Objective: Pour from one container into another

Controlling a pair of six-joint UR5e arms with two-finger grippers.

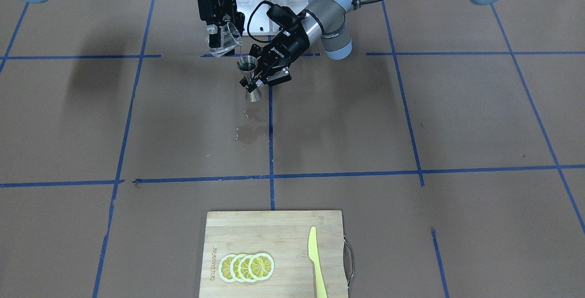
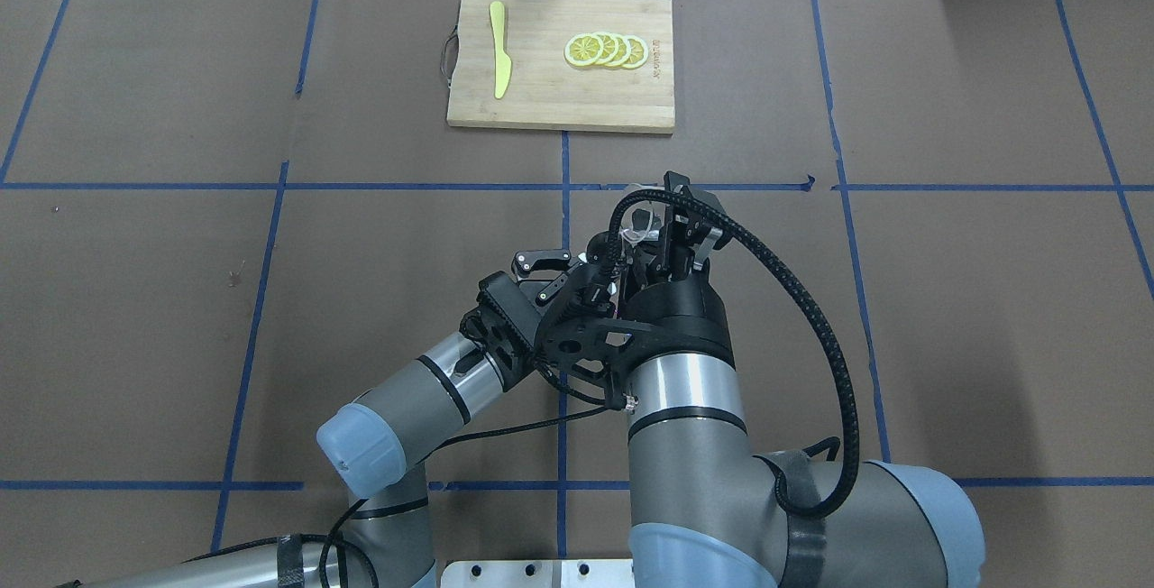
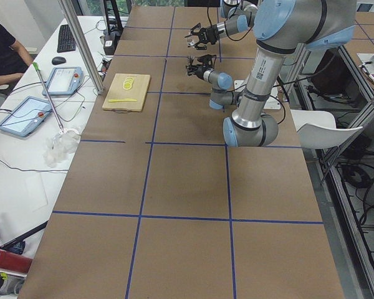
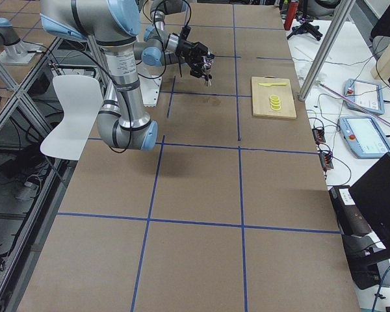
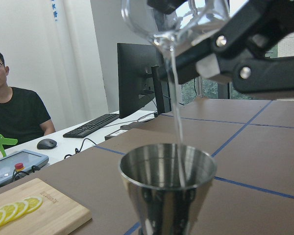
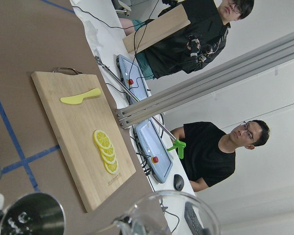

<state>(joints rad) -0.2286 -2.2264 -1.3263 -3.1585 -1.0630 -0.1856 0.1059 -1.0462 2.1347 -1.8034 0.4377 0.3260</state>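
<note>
My right gripper [image 1: 218, 33] is shut on the small clear glass cup [image 1: 225, 39] and holds it tilted, lip down. A thin stream of clear liquid [image 5: 176, 112] falls from the cup [image 5: 171, 19] into the silvery hourglass-shaped jigger [image 1: 249, 78]. The jigger stands upright in the air above the table, just below and beside the cup. My left gripper [image 1: 256, 83] is shut on its narrow waist. In the left wrist view the jigger's open top cone [image 5: 166, 191] fills the lower middle. The right wrist view shows the cup's rim [image 6: 171, 215] and the jigger's mouth [image 6: 32, 215] at the bottom.
A wet patch [image 1: 249, 131] marks the brown paper below the jigger. On the operators' side lies a wooden cutting board [image 1: 274, 229] with lemon slices [image 1: 247, 267] and a yellow knife [image 1: 316, 261]. Blue tape lines cross the table. People sit beyond the far edge.
</note>
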